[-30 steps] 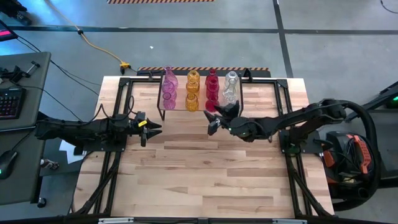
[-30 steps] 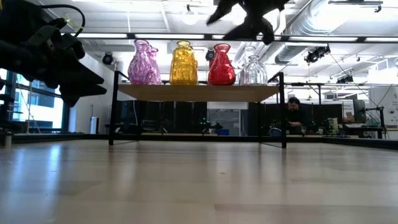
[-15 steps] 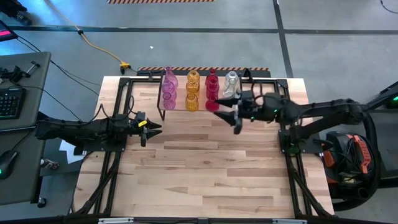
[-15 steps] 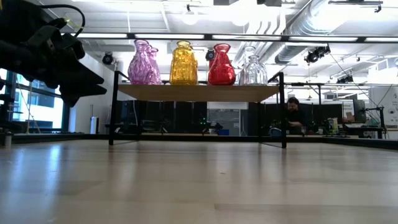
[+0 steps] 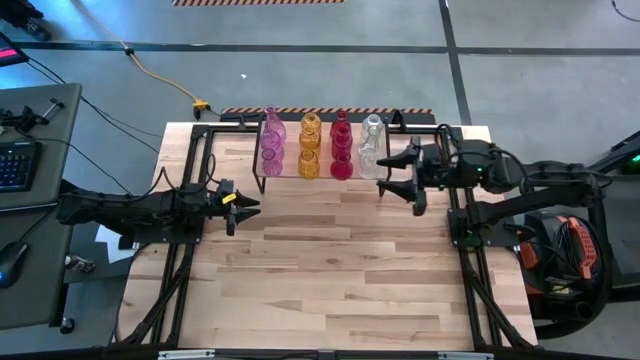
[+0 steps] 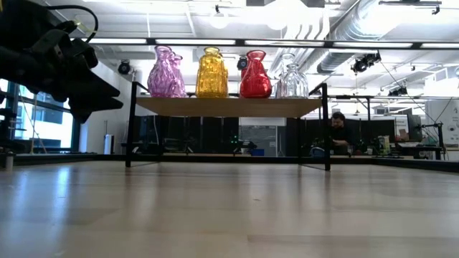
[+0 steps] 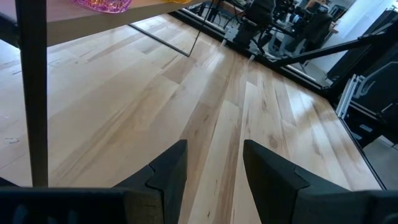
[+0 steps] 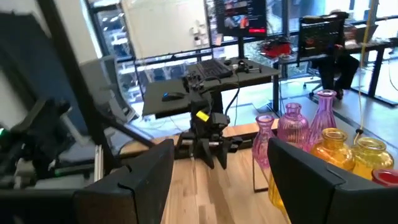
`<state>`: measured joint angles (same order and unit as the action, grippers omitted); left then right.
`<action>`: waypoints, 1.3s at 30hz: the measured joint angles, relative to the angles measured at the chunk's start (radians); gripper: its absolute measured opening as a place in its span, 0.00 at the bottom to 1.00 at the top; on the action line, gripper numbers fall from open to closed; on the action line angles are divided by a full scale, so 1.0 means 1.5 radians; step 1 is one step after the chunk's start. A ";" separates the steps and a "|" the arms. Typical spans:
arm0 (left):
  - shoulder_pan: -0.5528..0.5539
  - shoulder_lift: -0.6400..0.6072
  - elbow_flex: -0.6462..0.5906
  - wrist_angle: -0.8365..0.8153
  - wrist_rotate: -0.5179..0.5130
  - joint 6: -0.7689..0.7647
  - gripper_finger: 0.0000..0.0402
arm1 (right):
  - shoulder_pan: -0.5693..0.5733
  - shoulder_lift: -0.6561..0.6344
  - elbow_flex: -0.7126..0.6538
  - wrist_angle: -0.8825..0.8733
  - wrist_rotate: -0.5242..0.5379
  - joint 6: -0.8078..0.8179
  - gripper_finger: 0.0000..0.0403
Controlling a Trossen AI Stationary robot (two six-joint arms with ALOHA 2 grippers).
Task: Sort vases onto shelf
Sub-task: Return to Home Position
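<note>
Large butcher-block wooden tabletop [image 5: 320, 270], pale planks on a black frame; no vase shows on its bare surface. Small raised shelf [image 6: 229, 106], light wooden top on thin black metal legs, standing at the table's far edge, middle. On it, every vase in view, in four colour-sorted rows running front to back: pink twisted glass vases [image 6: 166, 72], amber ribbed glass vases [image 6: 211, 73], red bulbous glass vases [image 6: 254, 75], clear glass vases [image 6: 290, 79]; neighbours within a row nearly touching. Handling, by judgement: light, rigid, smooth and slippery, breakable, bottom-heavy on a wide base; best taken around the neck or upper shoulder and lifted straight up, since a sideways nudge would knock the adjacent vase. Left gripper [image 5: 243, 208]: low over the table's left side, close to the shelf's left front leg, fingers parted, holding nothing. Right gripper [image 5: 395, 175]: raised just beside the shelf's clear-vase end, fingers partly open, empty. Obstructions: the shelf's black legs and crowded necks. Surroundings: black keyboard [image 5: 15, 165] on a side desk, yellow cable [image 5: 160, 75] on the floor, a seated person [image 6: 338, 123] far behind.
</note>
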<state>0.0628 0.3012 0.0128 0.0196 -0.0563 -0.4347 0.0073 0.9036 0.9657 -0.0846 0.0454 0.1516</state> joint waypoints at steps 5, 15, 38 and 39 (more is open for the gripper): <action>0.000 0.000 0.000 0.000 0.000 0.000 0.37 | 0.001 -0.050 0.000 -0.050 -0.036 -0.038 0.60; 0.000 0.000 0.000 0.000 0.000 0.000 0.37 | 0.001 -0.179 -0.039 -0.160 -0.031 -0.049 0.60; 0.000 0.000 0.000 0.000 0.000 0.000 0.37 | 0.001 -0.601 -0.602 0.191 -0.036 -0.030 0.60; 0.000 0.000 0.000 0.000 0.000 0.000 0.37 | 0.001 -0.602 -0.613 0.207 -0.036 -0.035 0.60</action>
<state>0.0628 0.3012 0.0128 0.0194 -0.0566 -0.4344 0.0090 0.0010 0.0462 0.2263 -0.0088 0.0998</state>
